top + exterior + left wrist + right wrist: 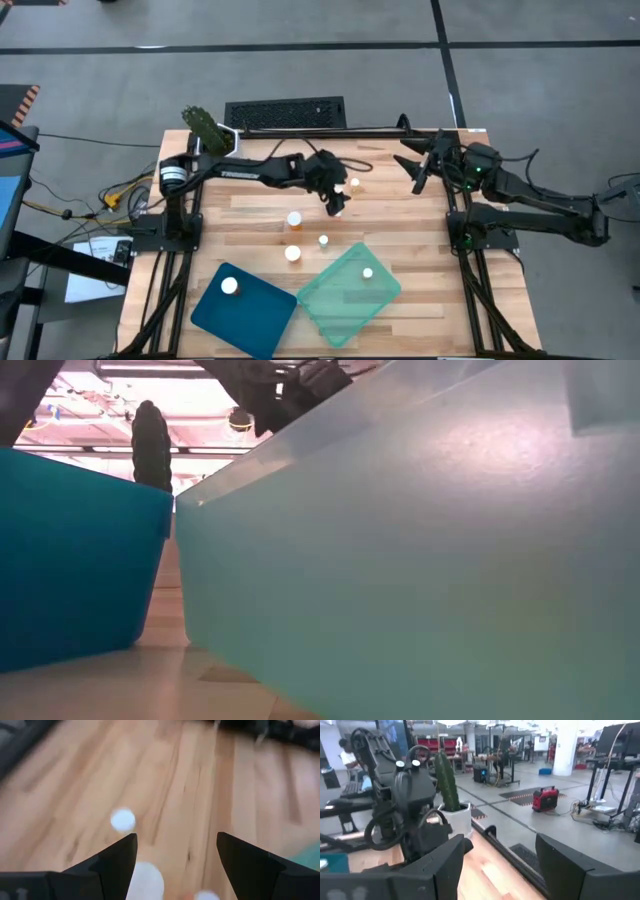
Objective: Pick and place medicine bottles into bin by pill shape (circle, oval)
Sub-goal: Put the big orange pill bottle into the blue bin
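Note:
Several medicine bottles stand upright on the wooden table, showing as white caps with amber sides: one [355, 183] toward the far side, one [294, 218] at mid-table, two [323, 240] [292, 254] nearer. Another [230, 286] stands in the blue bin [255, 320], and one [367, 272] in the teal bin [335, 305]. My left gripper [338, 205] hovers open over mid-table; in its blurred wrist view, white caps [122, 819] [145, 880] show on the wood past the open fingers [175, 840]. My right gripper [412, 170] is open at the far right, raised, holding nothing [500, 845].
A white pot with a green cactus [205, 125] stands at the far left corner. A dark keyboard-like grille [285, 112] lies beyond the far edge. The two bins sit side by side at the near edge and fill the low view [420, 560].

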Controlling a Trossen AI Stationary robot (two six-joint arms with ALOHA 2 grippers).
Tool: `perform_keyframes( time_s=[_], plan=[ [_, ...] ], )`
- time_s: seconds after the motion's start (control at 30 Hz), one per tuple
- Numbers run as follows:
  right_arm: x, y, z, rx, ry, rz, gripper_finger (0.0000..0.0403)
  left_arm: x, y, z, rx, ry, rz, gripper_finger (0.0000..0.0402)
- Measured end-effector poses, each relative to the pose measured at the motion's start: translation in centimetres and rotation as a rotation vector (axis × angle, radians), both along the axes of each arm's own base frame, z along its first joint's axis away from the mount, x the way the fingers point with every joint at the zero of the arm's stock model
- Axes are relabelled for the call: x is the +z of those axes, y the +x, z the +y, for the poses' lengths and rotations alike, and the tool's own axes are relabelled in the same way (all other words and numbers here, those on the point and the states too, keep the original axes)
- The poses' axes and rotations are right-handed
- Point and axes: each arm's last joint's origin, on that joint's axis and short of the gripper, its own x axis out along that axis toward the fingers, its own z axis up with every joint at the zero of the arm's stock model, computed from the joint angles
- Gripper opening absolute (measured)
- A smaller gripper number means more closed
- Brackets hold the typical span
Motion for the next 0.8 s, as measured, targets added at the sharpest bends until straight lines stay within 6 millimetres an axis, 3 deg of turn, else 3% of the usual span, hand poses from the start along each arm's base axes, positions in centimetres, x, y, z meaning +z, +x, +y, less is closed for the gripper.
perform_keyframes(
  time_s=[0.17, 0.43, 0.8],
  plan=[
    [-0.3, 0.0, 0.0, 0.000, 0.017, 0.023, 0.0256, -1.7, 0.4, 0.2, 0.022, 0.049, 0.054, 0.0267],
    [-0.3, 0.0, 0.0, 0.001, 0.020, 0.028, 0.0256, -1.9, 0.0, 0.8, 0.046, 0.147, 0.112, 0.0267],
    [-0.4, 0.0, 0.0, 0.002, 0.019, 0.036, 0.0256, -4.4, 0.9, 0.4, 0.027, 0.106, 0.144, 0.0267]
  ],
)
